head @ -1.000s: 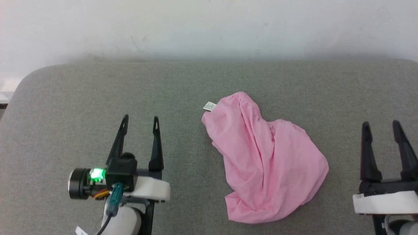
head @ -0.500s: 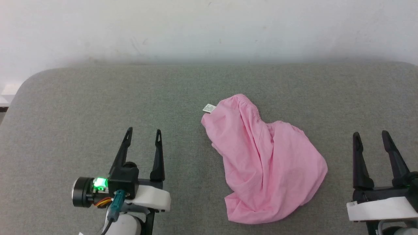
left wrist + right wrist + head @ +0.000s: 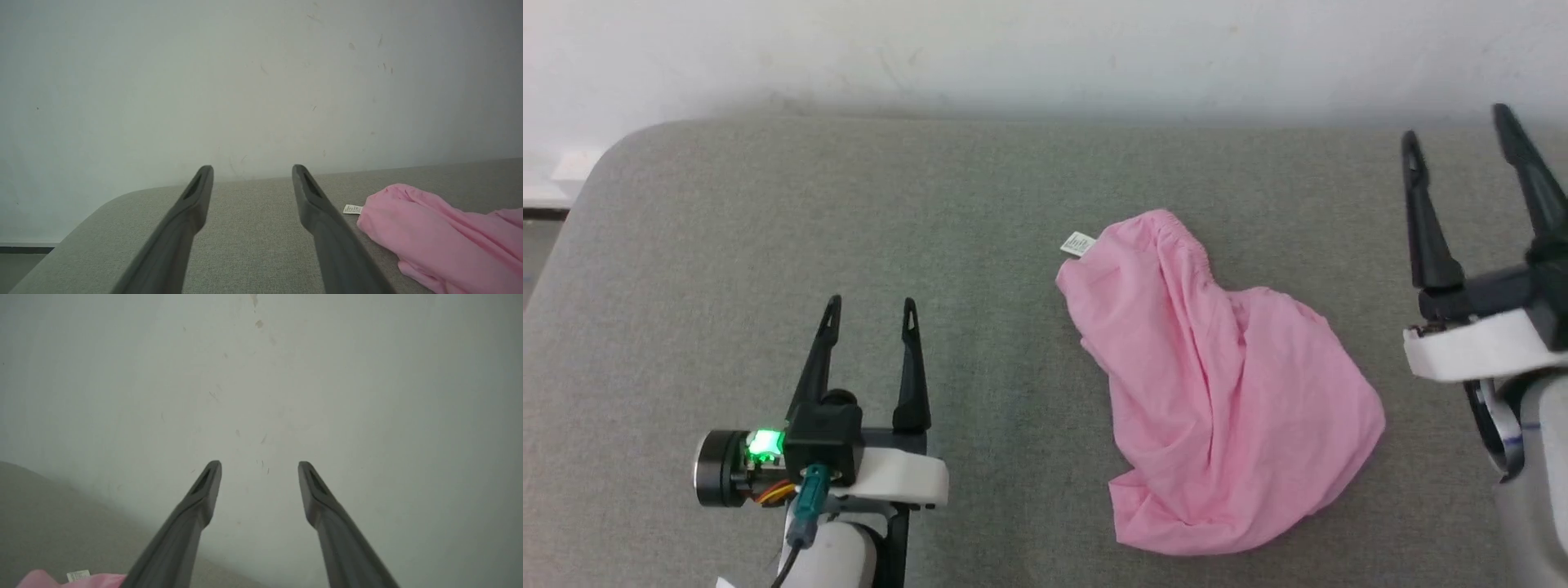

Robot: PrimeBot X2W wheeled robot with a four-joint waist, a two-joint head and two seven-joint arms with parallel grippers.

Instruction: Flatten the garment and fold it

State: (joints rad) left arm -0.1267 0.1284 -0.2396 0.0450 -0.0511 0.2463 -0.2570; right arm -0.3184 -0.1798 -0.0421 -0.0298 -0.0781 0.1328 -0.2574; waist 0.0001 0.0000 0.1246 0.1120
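The garment (image 3: 1217,384) is a light pink crumpled heap on the grey padded table (image 3: 768,212), right of centre, with a small white label (image 3: 1078,243) at its far left edge. Left of the heap and apart from it, my left gripper (image 3: 870,309) hovers open and empty. To the garment's right, my right gripper (image 3: 1458,131) is raised high near the far edge, open and empty. The left wrist view has the garment (image 3: 441,237) to the right of that gripper (image 3: 253,169). In the right wrist view a bit of garment (image 3: 61,580) peeks in at the lower left of the open gripper (image 3: 259,465).
A pale wall (image 3: 1045,49) runs behind the table's far edge. The table's rounded far-left corner (image 3: 613,147) drops to the floor. Bare grey surface lies left of the garment and around the left gripper.
The right gripper has risen and reached toward the far edge. The head camera has shifted, so the garment sits slightly further right in view. The left gripper has barely moved.
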